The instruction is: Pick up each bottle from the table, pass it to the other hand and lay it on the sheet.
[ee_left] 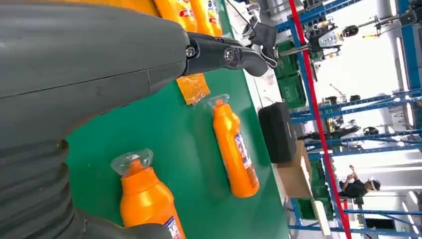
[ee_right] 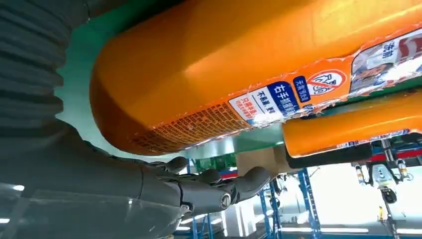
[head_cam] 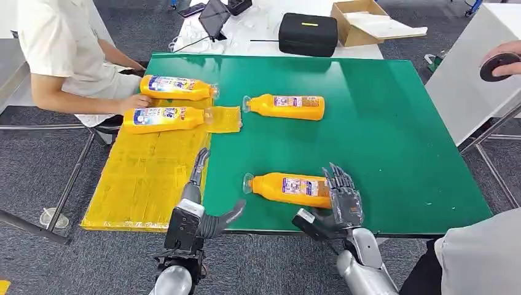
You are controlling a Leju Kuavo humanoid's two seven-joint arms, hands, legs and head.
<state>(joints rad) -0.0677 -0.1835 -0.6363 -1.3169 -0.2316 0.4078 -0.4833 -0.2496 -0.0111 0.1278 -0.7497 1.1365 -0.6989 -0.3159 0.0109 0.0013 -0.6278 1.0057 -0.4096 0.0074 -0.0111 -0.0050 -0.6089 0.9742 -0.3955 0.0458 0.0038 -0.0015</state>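
1. My right hand (head_cam: 343, 200) is sitting at the near edge of the green table (head_cam: 393, 135), fingers upright and spread against the base end of the nearest bottle (head_cam: 289, 188). In my right wrist view the bottle's orange body (ee_right: 239, 64) is lying right over my fingers (ee_right: 219, 189), but I cannot tell whether I am actually gripping it or only touching it.
2. That bottle is lying on its side on the green surface, cap pointing toward my left, apart from the sheet.
3. My left hand (head_cam: 206, 203) is hovering over the table's near edge beside the yellow sheet (head_cam: 147, 178), fingers apart and holding nothing; one finger is pointing out along the sheet's border.
4. A second bottle (head_cam: 285, 106) is lying on its side farther out on the green, cap toward the sheet, just beside the sheet's far corner.
5. Two more bottles are lying on the sheet's far end: one (head_cam: 164, 118) flat on the yellow, the other (head_cam: 178, 87) just beyond it.
6. A seated person's hand (head_cam: 126, 104) is resting by those two bottles.
7. A black case (head_cam: 308, 34) and a cardboard box (head_cam: 362, 21) are sitting on the white table beyond.
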